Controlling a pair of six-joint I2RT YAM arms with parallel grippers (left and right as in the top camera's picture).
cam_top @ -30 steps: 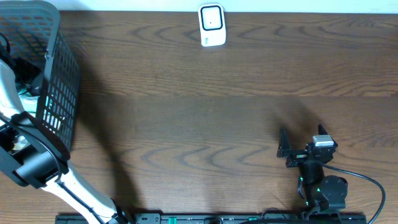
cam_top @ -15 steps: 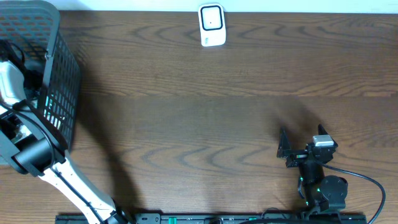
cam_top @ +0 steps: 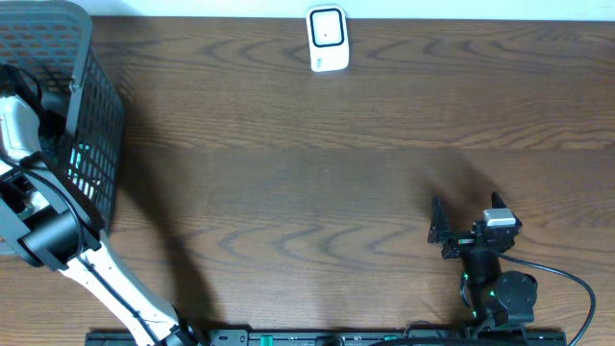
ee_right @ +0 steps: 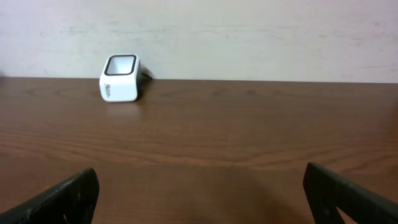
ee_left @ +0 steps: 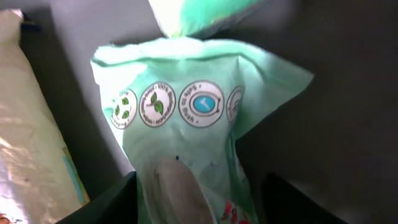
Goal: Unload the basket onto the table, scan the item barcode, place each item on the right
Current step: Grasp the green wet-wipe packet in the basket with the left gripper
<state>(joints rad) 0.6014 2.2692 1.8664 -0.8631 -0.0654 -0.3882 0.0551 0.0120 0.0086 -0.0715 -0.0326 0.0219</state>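
L gripper (ee_left: 199,202) down in basket (cam_top: 96,115) at 9 o'clock of table (cam_top: 307,144). Jaws part-open, straddling green pouch (ee_left: 199,106); firm grip not clear. Pale pack (ee_left: 31,137) at pouch's 9. R gripper (ee_right: 199,193) wide open, empty, at table's 5. Small white scanner (cam_top: 327,40) at 12, by far edge.
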